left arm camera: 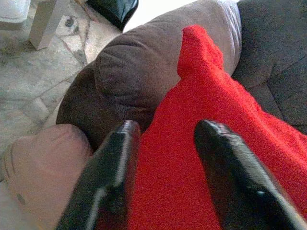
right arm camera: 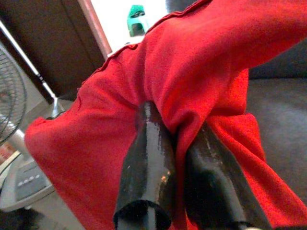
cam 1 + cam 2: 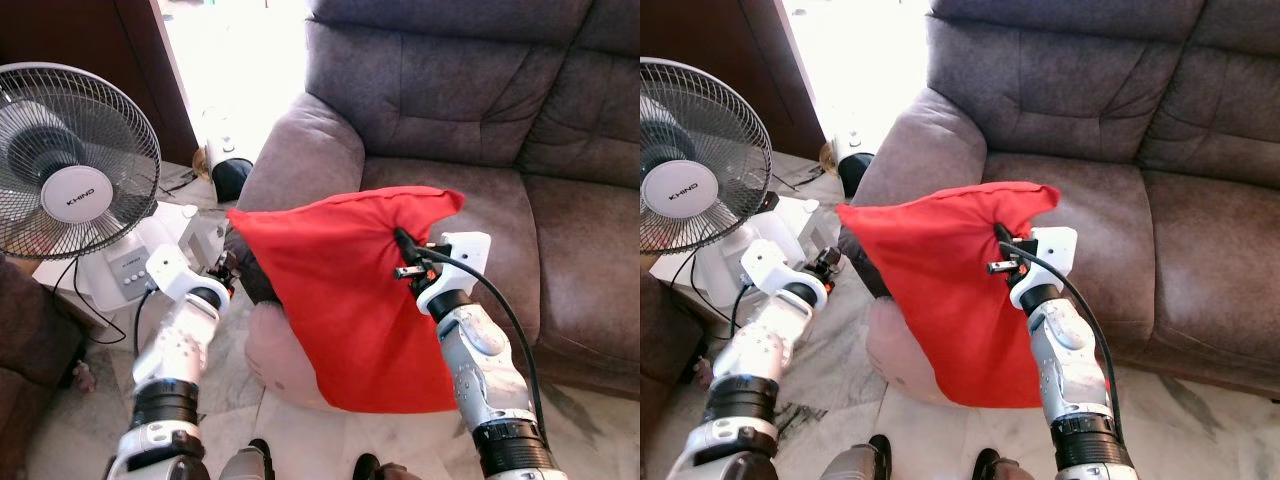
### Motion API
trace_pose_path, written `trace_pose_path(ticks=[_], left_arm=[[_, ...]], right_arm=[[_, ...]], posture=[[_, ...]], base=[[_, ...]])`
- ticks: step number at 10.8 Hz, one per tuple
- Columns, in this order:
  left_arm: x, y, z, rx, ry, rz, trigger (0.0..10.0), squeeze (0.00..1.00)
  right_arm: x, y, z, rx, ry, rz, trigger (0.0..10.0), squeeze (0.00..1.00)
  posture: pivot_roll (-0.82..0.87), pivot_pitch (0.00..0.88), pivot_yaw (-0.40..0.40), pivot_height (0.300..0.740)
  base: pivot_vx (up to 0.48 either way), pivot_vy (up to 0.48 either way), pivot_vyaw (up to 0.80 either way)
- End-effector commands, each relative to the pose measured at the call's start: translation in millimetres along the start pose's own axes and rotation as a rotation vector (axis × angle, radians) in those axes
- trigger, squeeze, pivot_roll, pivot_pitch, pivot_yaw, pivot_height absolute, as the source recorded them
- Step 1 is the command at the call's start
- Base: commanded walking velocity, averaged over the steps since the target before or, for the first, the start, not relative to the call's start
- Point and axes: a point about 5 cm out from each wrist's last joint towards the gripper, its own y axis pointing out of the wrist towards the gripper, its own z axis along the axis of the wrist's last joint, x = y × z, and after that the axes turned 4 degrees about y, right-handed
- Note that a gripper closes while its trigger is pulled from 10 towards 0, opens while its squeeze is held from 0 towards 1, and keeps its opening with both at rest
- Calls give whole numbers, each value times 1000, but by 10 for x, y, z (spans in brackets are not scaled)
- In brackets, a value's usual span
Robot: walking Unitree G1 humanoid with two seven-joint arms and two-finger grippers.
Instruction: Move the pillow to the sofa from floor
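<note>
Right end effector clamps the red pillow above marble floor, before the brown sofa.

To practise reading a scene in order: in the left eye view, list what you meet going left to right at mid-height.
Fan → left claw → red pillow → right claw → sofa seat.

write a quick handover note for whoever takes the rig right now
Right gripper: shut on a fold of the red pillow.
Left gripper: fingers apart, against the pillow's other side, not pinching it.
Pillow: off the floor, hanging in front of the sofa seat near its armrest. A pink cushion lies on the floor below.
Done: pillow picked up.
Left: carry it over the seat, set it down, release.
</note>
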Motion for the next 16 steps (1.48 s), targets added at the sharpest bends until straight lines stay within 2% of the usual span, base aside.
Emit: trace_pose_path(ticks=[1, 2, 3, 4, 5, 8, 10, 11, 15, 16], left_arm=[[-59, 10, -1, -14, -7, 28, 10000, 1000], [-91, 15, 20, -2, -34, 61, 10000, 1000], [-77, 21, 32, 3, -54, 47, 10000, 788], [-64, 28, 21, -11, -72, 32, 10000, 0], [-65, 37, 14, -14, -84, 38, 10000, 0], [-26, 64, 105, 39, -120, 30, 10000, 0], [24, 58, 184, 71, -181, -12, 10000, 0], [99, 38, 248, 89, -201, -56, 10000, 0], [8, 10, 194, 52, -196, 33, 10000, 0], [25, -22, 354, 115, -168, 32, 10000, 0]], right_arm=[[-141, 88, 302, 119, -32, 91, 10000, 0], [-182, 78, 307, 110, -14, 145, 10000, 0], [-217, 63, 301, 94, -5, 201, 10000, 0], [-239, 41, 316, 91, -4, 243, 10000, 0], [-251, 23, 352, 97, 19, 286, 10000, 0], [-278, -24, 365, 65, 12, 386, 10000, 0], [-296, -52, 353, 49, 25, 424, 10000, 0], [-290, -64, 336, 37, 22, 430, 10000, 0], [-299, -47, 329, 34, 27, 427, 10000, 0], [-298, -43, 303, 27, 27, 421, 10000, 0]], posture=[[150, 167, 3, 740], [149, 172, 5, 740], [147, 174, 5, 740], [146, 177, 6, 740], [141, 179, 7, 740], [141, 186, 6, 740], [140, 191, 8, 740], [146, 192, 8, 740], [150, 198, 9, 740], [156, 201, 8, 740]], base=[[0, 0, 0], [0, 0, 0], [0, 0, 0], [0, 0, 0], [0, 0, 0], [0, 0, 0], [0, 0, 0], [0, 0, 0], [0, 0, 0], [0, 0, 0]])
